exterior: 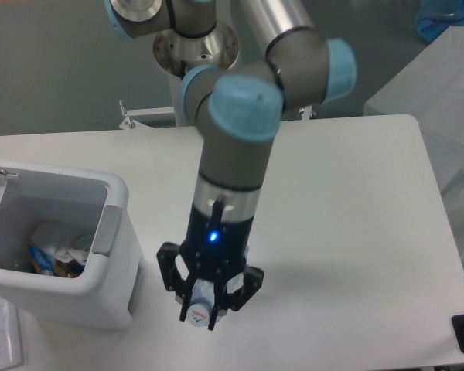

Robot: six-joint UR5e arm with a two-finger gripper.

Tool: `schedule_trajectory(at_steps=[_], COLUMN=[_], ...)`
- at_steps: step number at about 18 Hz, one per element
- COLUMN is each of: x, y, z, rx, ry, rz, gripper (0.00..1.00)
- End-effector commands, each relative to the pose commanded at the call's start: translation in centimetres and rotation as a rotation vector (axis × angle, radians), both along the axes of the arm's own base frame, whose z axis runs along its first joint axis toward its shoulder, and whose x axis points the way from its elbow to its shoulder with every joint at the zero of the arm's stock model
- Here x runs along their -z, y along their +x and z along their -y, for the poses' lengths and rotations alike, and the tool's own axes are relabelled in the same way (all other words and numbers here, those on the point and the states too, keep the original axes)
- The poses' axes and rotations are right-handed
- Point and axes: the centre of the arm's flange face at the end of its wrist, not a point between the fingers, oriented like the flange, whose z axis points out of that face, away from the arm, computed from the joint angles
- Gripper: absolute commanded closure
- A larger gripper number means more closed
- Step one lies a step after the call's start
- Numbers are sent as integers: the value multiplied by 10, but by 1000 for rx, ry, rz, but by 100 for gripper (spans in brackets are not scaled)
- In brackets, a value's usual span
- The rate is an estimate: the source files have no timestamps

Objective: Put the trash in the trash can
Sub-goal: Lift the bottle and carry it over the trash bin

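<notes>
Gripper, nearest the camera, with its fingers closed around the white-capped end of the bottle, lifted well clear of the counter. Trash can just to the left, already holding crumpled trash. Step in hand: transport; next, carry left over the rim, then release

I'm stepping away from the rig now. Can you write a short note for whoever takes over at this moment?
Tool: above the table, right of the bin, fingers around the white-capped bottle; most of the bottle is hidden by the arm.
Bin: at the table's left edge, crumpled printed trash inside.
Done: bottle looks gripped.
Left: carry the bottle over the bin and release it.
</notes>
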Motion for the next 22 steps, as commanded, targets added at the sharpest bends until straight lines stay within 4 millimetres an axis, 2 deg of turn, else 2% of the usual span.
schedule_trajectory(at_steps=[2,9,13,16,19,22], x=[-21,-53,-84,-96,-101,-100], y=[0,10,20,29,41,67], z=[11,19,38,45,42,27], rx=[13,156,214,238,249,288], ry=[60,249,349,382,381,371], rz=[31,116,219,273,286,310], gripper=[100,100,100,100,100,100])
